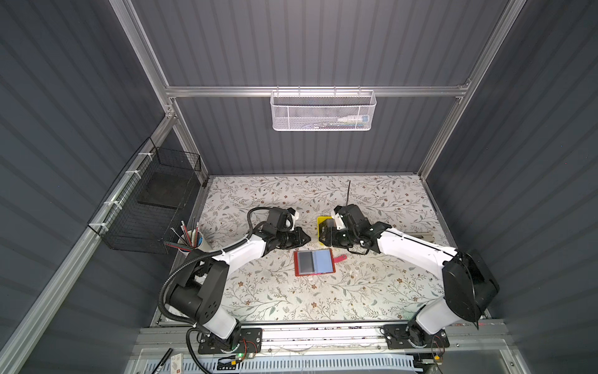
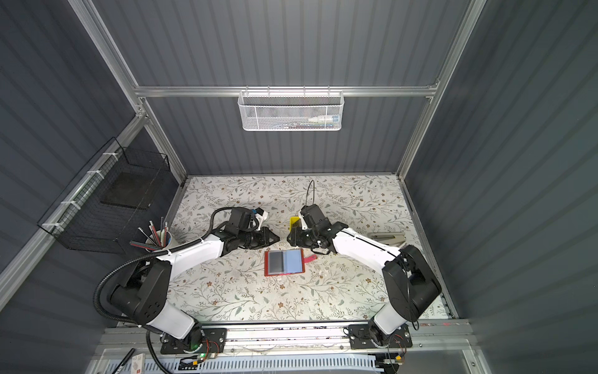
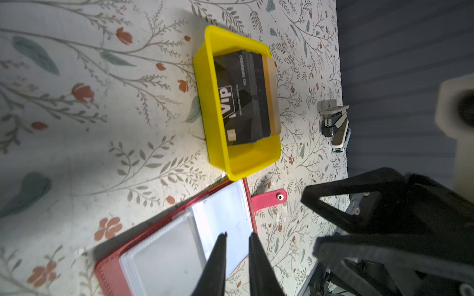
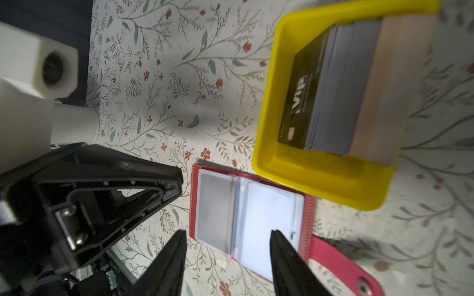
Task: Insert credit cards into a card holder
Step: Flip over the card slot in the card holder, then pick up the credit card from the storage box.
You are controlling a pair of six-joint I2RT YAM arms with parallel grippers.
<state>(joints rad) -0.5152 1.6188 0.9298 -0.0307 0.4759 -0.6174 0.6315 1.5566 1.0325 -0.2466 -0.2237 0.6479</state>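
Observation:
The red card holder (image 1: 314, 262) (image 2: 284, 261) lies open on the floral table, its strap pointing right and its clear sleeves (image 4: 266, 220) facing up. Its left page looks darker grey than the bluish right one. A stack of dark "Vip" credit cards (image 3: 241, 102) (image 4: 302, 97) stands in a yellow tray (image 1: 321, 221) (image 3: 205, 102) just behind the holder. My left gripper (image 1: 306, 239) (image 3: 238, 234) hovers over the holder's far edge, its jaws a narrow gap apart with nothing between them. Facing it tip to tip, my right gripper (image 1: 322, 241) (image 4: 228, 232) is open wide and empty.
A stapler (image 1: 420, 235) (image 3: 336, 128) lies near the table's right edge. A cup of pencils (image 1: 191, 241) stands at the left edge beside a black wire basket (image 1: 155, 200). A white mesh basket (image 1: 323, 111) hangs on the back wall.

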